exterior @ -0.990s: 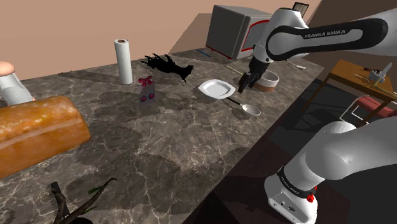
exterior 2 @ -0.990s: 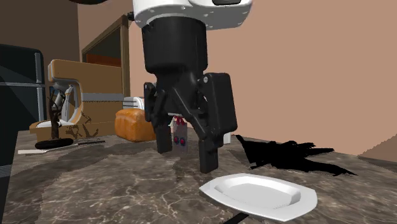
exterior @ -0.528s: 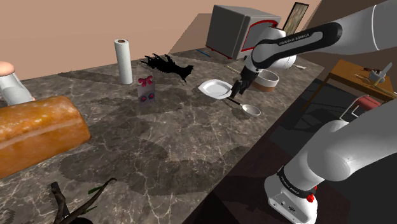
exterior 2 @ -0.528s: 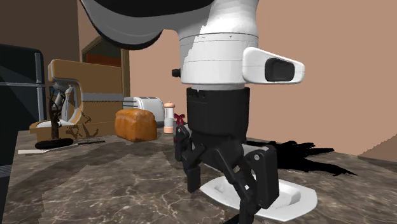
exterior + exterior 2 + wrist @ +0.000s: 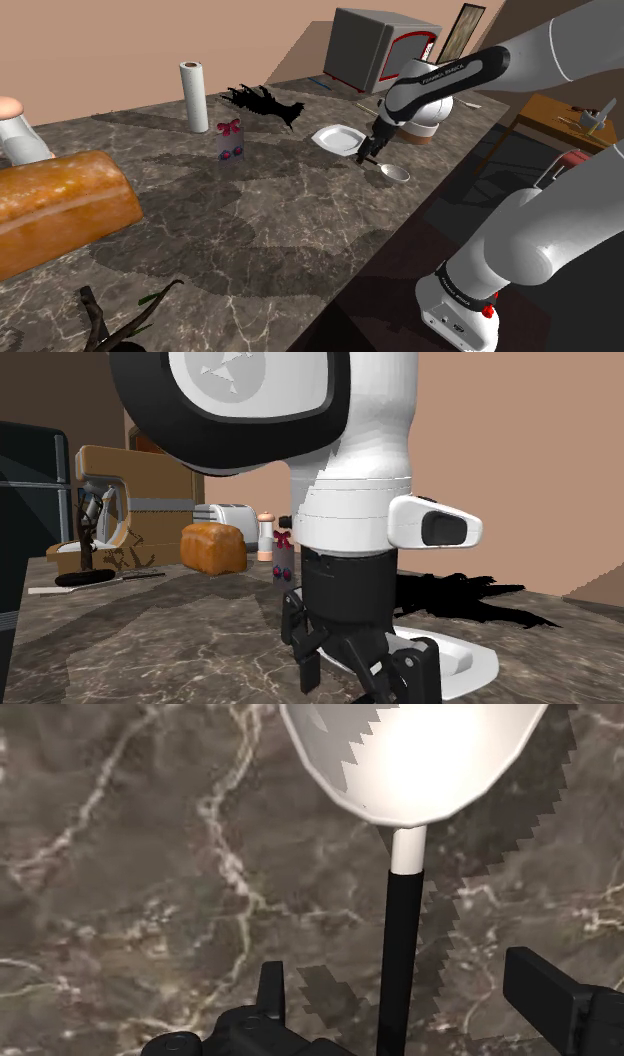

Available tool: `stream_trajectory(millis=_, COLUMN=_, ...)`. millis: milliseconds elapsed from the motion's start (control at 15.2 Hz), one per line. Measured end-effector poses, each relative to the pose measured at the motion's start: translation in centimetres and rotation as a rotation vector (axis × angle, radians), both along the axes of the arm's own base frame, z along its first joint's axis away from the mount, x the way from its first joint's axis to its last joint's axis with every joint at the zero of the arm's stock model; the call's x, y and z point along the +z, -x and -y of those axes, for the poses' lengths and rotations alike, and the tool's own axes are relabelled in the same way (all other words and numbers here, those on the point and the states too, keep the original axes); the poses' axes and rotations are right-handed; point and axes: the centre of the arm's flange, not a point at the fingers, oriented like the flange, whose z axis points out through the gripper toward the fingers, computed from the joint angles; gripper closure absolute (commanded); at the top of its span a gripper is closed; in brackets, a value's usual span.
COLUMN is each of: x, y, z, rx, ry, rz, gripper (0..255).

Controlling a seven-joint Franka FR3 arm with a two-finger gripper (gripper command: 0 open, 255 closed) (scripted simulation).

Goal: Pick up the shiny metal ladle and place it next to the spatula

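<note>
Straddling the black handle of the ladle (image 5: 420,764) on the counter (image 5: 120,904), the claw (image 5: 400,976) stood open, neither finger touching it. Grasp step was in hand; closing squarely on the handle appeared next.

The shoulder view looks down from above and behind the arm's base (image 5: 462,300), from well off, slanting across the long counter (image 5: 260,215) toward its far edge at the wall. The second exterior view sits low, barely above the counter top and close to the gripper (image 5: 362,677), facing along the counter toward the bread loaf (image 5: 213,547). Both views share that bread loaf and the plate (image 5: 470,670). The wrist view looks straight down on the counter from near, over the ladle (image 5: 415,764).
</note>
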Motion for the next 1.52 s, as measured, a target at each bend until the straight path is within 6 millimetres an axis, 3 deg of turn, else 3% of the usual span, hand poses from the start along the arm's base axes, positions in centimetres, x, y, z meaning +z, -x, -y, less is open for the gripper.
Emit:
stream_trajectory(millis=330, x=-0.2, y=0.0, z=0.0, rx=0.000, ry=0.000, rz=0.000, gripper=0)
stream_trajectory(millis=396, x=-0.2, y=0.0, z=0.0, rx=0.000, ry=0.000, rz=0.000, gripper=255)
stream_trajectory(millis=1056, x=-0.1, y=0.0, z=0.1, rx=-0.001, ry=0.001, rz=0.004, gripper=255)
stream_trajectory(millis=1518, x=3.0, y=-0.1, z=0.1, rx=0.000, ry=0.000, rz=0.001, gripper=255)
